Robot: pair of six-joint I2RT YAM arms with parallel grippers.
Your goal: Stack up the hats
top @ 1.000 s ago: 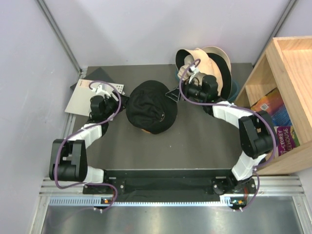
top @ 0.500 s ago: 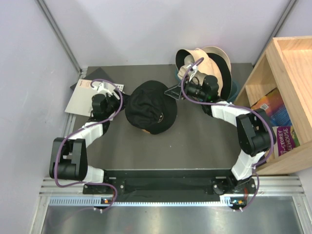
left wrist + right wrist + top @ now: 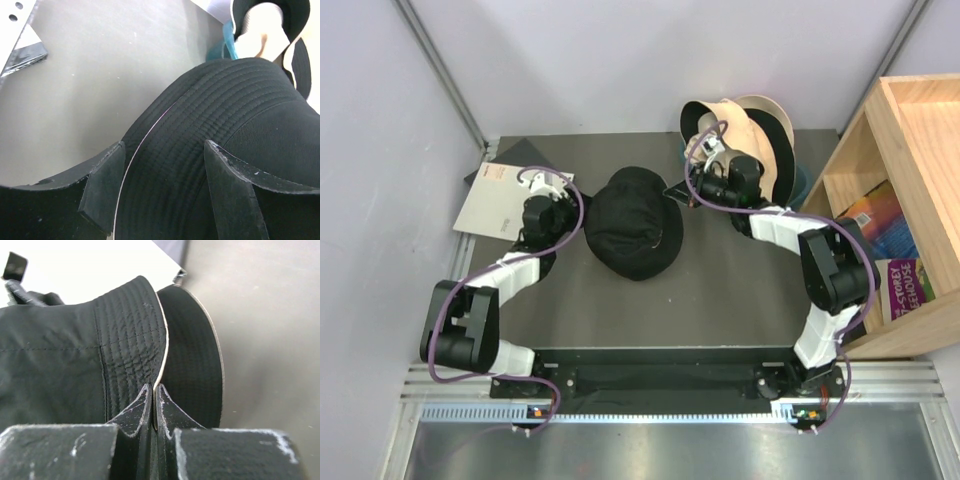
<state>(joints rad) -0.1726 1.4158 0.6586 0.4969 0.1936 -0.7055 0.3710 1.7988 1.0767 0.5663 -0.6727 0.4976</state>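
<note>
A black hat (image 3: 632, 222) lies in the middle of the dark table. My right gripper (image 3: 678, 190) is at its far right side, shut on the brim. In the right wrist view the fingertips (image 3: 156, 395) pinch the pale-edged brim of the black hat (image 3: 75, 360). My left gripper (image 3: 575, 215) is at the hat's left side, open. In the left wrist view its fingers (image 3: 102, 185) stand apart on either side of the black hat (image 3: 240, 115), not closed on it. Beige hats (image 3: 735, 125), one black-lined (image 3: 265, 25), are heaped at the back.
The beige hats rest in a teal tub (image 3: 800, 185) at the back right. A white booklet (image 3: 495, 195) lies at the back left. A wooden shelf (image 3: 910, 150) with books (image 3: 880, 220) stands along the right side.
My right gripper has closed on the black hat's brim. The left arm has moved right, up to the hat. The hat has shifted slightly right and sits flatter.
</note>
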